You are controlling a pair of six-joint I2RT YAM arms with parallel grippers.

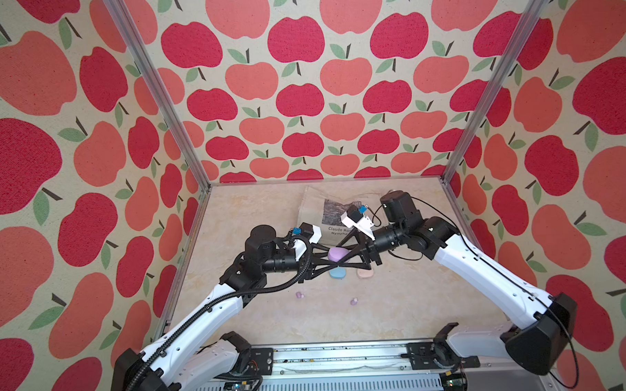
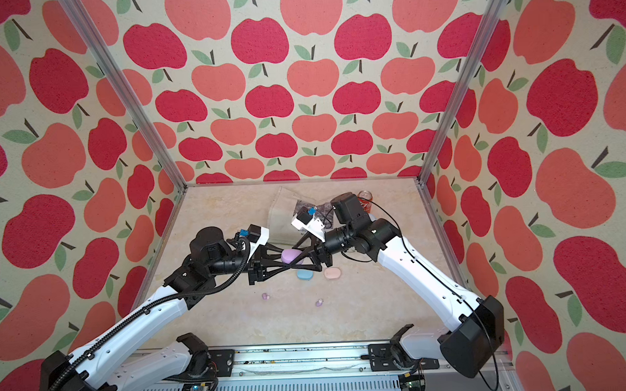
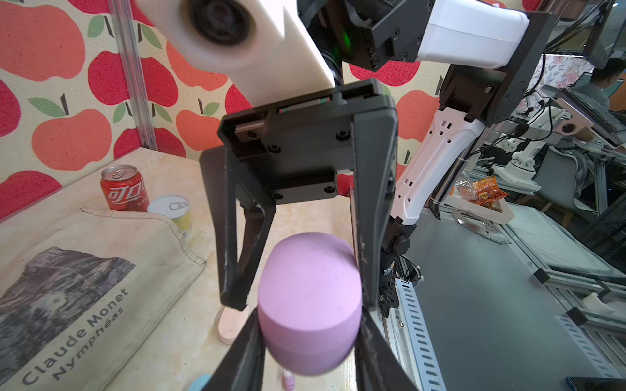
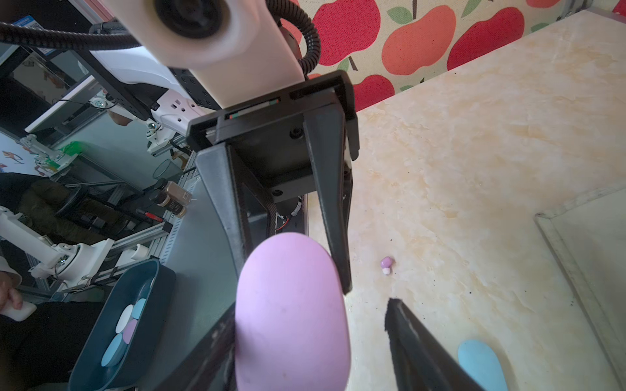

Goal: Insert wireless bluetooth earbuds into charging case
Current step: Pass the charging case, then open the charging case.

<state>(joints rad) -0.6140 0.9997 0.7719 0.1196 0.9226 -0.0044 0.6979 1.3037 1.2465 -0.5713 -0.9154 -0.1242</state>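
Observation:
A lilac charging case (image 1: 337, 254) (image 2: 290, 255) hangs above the table between both grippers, its lid closed. My left gripper (image 3: 308, 323) is shut on it, both fingers pressed against its sides (image 3: 308, 298). My right gripper (image 4: 311, 315) is open. One of its fingers touches the case (image 4: 291, 315) and the other finger (image 4: 406, 325) stands clear of it. Two lilac earbuds (image 1: 299, 295) (image 1: 354, 301) lie loose on the table nearer the front. One earbud (image 4: 386, 264) shows in the right wrist view, and one earbud (image 3: 288, 378) shows under the case in the left wrist view.
A blue case (image 1: 337, 273) and a pink case (image 1: 364, 273) lie on the table just below the grippers. A printed tote bag (image 1: 317, 207) lies behind them. A red cola can (image 3: 123, 188) and a tin (image 3: 172, 211) stand near the back right corner.

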